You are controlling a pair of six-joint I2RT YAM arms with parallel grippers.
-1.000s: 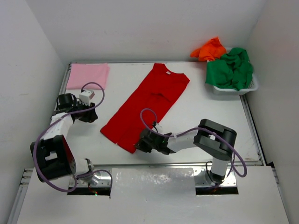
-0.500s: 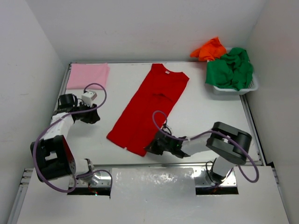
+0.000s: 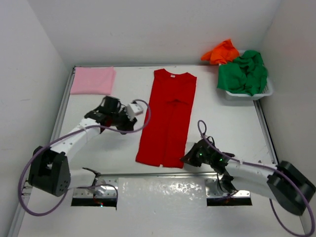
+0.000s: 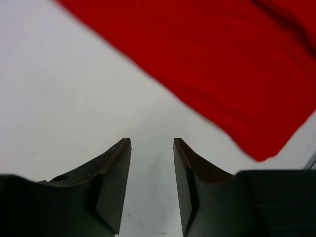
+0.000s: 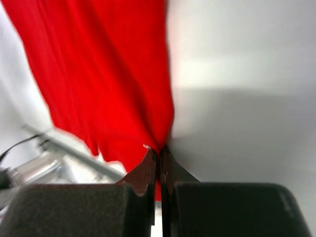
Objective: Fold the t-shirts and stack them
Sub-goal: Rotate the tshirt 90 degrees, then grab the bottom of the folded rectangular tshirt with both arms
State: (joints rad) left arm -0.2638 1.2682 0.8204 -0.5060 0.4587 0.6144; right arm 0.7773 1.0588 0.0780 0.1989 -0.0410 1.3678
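Observation:
A bright red t-shirt (image 3: 168, 116) lies flat and lengthwise on the white table, collar at the far end. My right gripper (image 3: 187, 159) is shut on its near right hem corner; the wrist view shows the red cloth (image 5: 108, 74) pinched between the closed tips (image 5: 159, 150). My left gripper (image 3: 129, 123) stands open just left of the shirt, with only bare table between its fingers (image 4: 152, 143) and the red cloth (image 4: 222, 64) ahead. A folded light pink t-shirt (image 3: 93, 80) lies at the far left. A green t-shirt (image 3: 244, 73) fills the basket, and an orange one (image 3: 220, 52) sits behind it.
The white mesh basket (image 3: 261, 94) stands at the far right corner. A metal rail (image 3: 148, 174) runs along the table's near edge, close to the shirt's hem. White walls close in the table on three sides.
The right gripper has shut on the hem and dragged it to the right, swinging the shirt from slanted to straight. The left arm has swung right, up to the shirt's left edge.

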